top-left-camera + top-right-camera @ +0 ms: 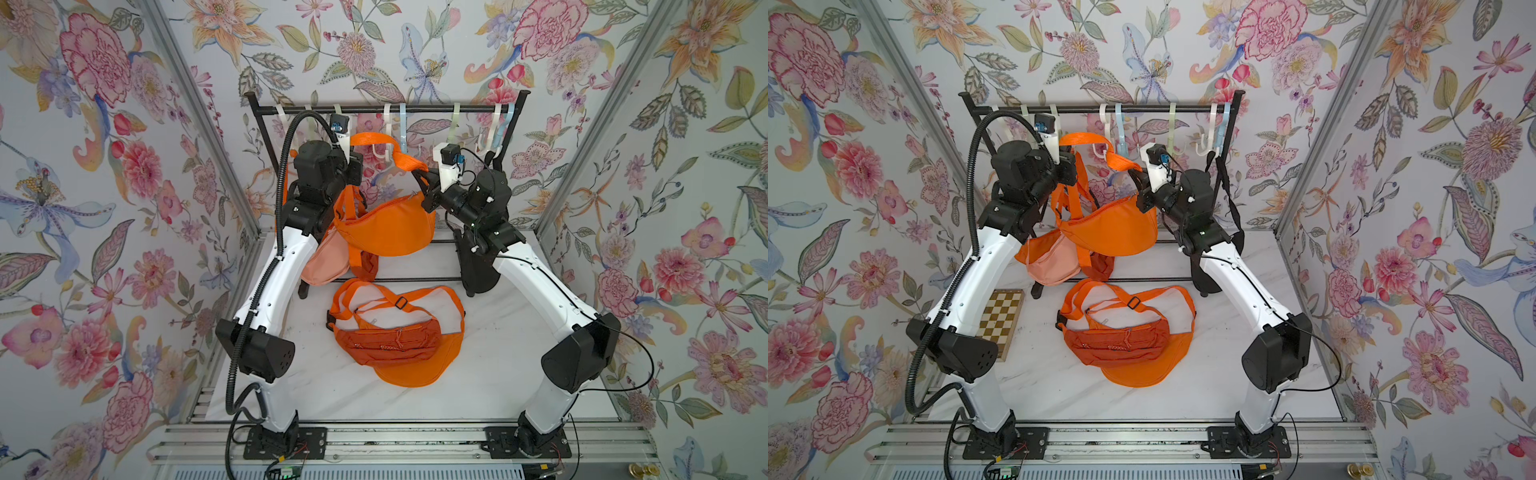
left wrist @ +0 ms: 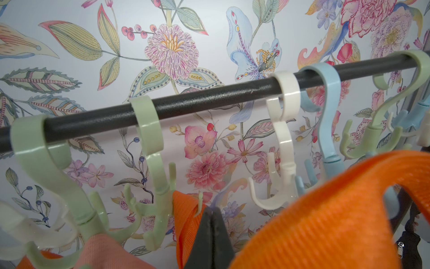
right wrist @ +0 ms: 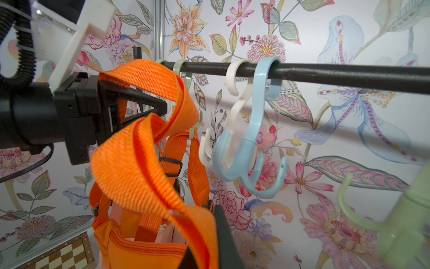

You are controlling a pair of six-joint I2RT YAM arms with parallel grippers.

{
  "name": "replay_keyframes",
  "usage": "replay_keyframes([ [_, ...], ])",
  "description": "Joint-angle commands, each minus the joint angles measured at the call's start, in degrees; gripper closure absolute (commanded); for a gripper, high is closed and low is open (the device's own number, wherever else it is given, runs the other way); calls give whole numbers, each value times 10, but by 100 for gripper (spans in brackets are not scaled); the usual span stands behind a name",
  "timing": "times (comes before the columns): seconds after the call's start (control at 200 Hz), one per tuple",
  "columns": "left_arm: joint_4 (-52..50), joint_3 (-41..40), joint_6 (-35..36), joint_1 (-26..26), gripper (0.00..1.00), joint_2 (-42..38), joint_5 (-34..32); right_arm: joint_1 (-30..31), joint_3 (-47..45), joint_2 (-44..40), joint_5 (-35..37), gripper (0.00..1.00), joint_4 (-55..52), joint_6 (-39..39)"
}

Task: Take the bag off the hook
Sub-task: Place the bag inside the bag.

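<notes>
Right wrist view: strap (image 3: 130,167) of orange bag (image 3: 130,253) drapes over closed left jaws; right jaws clamp it.

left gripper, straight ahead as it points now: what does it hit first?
Probably nothing on the rack: the shut left gripper aims under the rail, between green hook and white hook, so the floral wall comes first. The green hook's prong sits close beside; depth unclear.
</notes>
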Motion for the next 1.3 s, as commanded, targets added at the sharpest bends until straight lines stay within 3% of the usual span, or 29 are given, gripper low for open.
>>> replay_keyframes([
  [0.0, 48, -61, 6, 6, 100, -63, -7, 10, -35, -51, 8, 100, 4, 18],
  [0.235, 73, -190, 10, 4, 100, -156, 74, 31, -153, -142, 18, 100, 5, 19],
  [0.6, 81, -337, 3, -4, 100, -286, 92, 82, -311, -298, 43, 100, -32, 21],
  [0.766, 88, -414, -10, -13, 100, -340, 105, 134, -368, -354, 66, 100, -44, 29],
  [1.136, 115, -532, -12, -102, 100, -396, 63, 164, -474, -499, 172, 100, -120, 92],
  [1.296, 140, -563, -19, -157, 100, -392, 42, 164, -492, -558, 224, 100, -217, 126],
])
